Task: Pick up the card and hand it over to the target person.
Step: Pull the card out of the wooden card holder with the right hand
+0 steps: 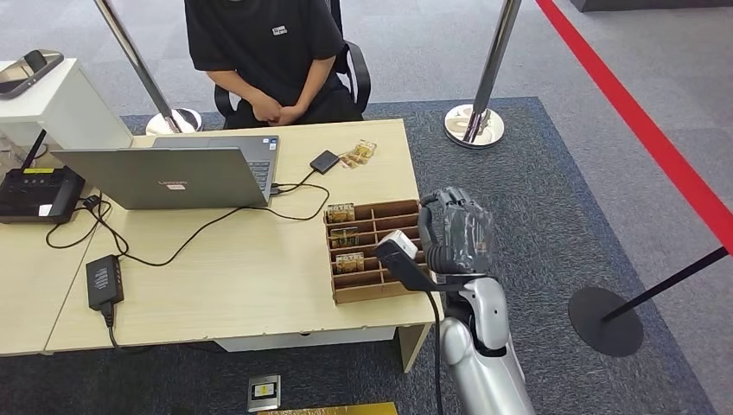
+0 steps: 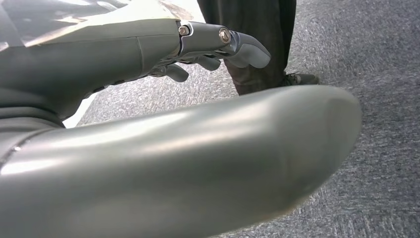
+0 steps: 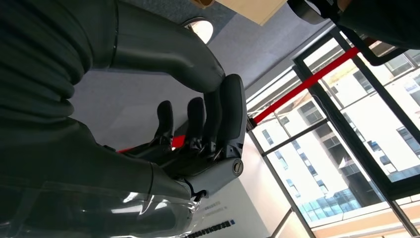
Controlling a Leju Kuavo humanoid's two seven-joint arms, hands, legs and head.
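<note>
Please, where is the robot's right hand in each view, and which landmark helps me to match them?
Head view: the silver-armed right hand is to the right of the compartmented wooden box, at the table's edge.
Right wrist view: the hand takes the left and middle, its dark fingers curled.
Left wrist view: not in it; that is the left hand.
Landmark: the red floor stripe.

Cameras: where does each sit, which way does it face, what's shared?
Head view: high, looking down at the desk, card box, seated person; right hand beside the box.
Left wrist view: behind the left hand, facing carpet.
Right wrist view: behind the right hand, facing windows.
Shared: right hand, head and right wrist.
</note>
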